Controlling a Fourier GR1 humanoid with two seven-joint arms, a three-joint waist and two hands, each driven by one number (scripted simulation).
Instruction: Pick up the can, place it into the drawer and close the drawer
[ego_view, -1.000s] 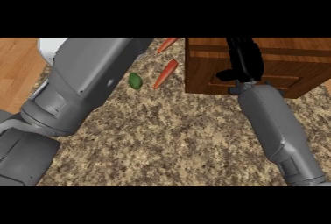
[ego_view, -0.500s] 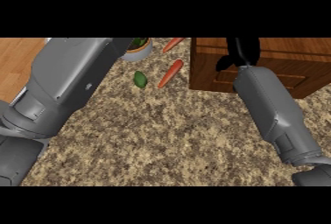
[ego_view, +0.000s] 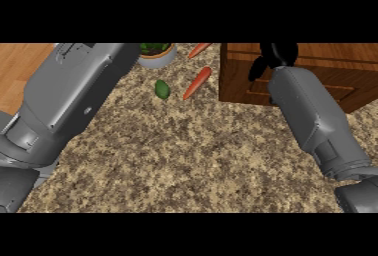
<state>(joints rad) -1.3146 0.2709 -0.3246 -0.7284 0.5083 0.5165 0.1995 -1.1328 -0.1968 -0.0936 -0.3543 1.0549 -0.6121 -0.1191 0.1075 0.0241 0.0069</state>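
No can shows in the head view. The wooden drawer unit (ego_view: 317, 87) stands at the upper right of the speckled counter, its front panel facing me. My right hand (ego_view: 275, 56) lies over the unit's top near its left front corner, cut off by the view's upper edge. Its grey forearm (ego_view: 317, 120) runs down to the lower right. My left forearm (ego_view: 66, 100) fills the left side and runs past the upper edge, so the left hand is out of sight.
A carrot (ego_view: 196, 83) and a small green avocado (ego_view: 162, 89) lie left of the drawer unit. Behind them are a second carrot (ego_view: 198, 49) and a white pot with greens (ego_view: 156, 54). A wood floor strip (ego_view: 18, 70) shows at the far left.
My right arm has pushed forward, its hand sliding further up over the drawer unit. The pot has come into view at the top. The left forearm has shifted slightly.
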